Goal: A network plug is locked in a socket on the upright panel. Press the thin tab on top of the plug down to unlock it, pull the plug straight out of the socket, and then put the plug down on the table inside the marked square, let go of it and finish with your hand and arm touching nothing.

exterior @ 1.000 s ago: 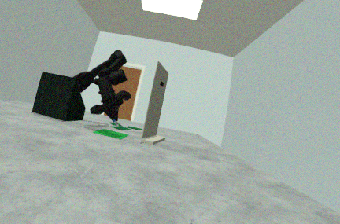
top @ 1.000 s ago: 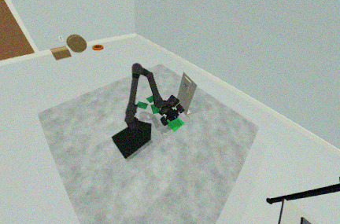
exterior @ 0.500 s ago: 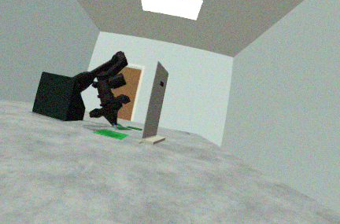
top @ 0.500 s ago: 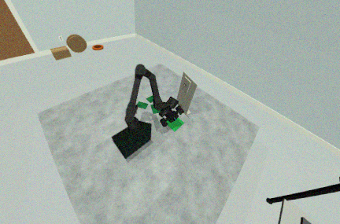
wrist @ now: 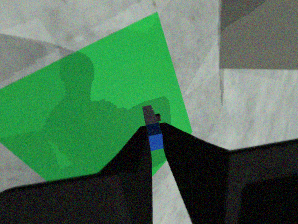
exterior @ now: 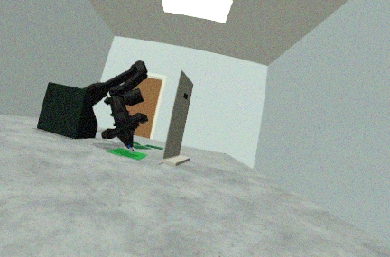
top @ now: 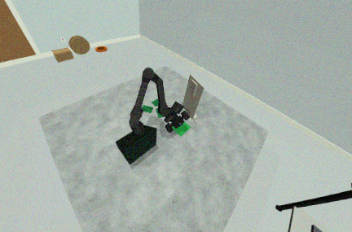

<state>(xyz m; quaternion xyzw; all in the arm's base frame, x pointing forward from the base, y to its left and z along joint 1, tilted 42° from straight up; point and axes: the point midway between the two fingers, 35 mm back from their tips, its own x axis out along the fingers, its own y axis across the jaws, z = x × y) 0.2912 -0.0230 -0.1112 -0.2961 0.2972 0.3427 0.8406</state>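
Observation:
The plug [wrist: 156, 142] [exterior: 131, 149], blue with a dark front end and a small dark tab at its side in the wrist view, is out of the panel. My gripper [wrist: 153, 130] [exterior: 130, 144] is shut on it, fingers pointing down. It holds the plug low over the bright green marked square [wrist: 125, 60] [exterior: 118, 152] [top: 182, 130]. Whether the plug touches the surface I cannot tell. The upright panel [top: 192, 100] [exterior: 177, 118] [wrist: 265, 45] stands beside the square, its dark socket opening [exterior: 185, 96] empty.
Smaller dark green patches [top: 147, 108] [exterior: 153, 147] lie behind the square, towards the arm's side. The panel's pale foot [exterior: 177, 160] is near the square. The arm's black base box [top: 136, 145] [exterior: 68, 111] stands on the other side.

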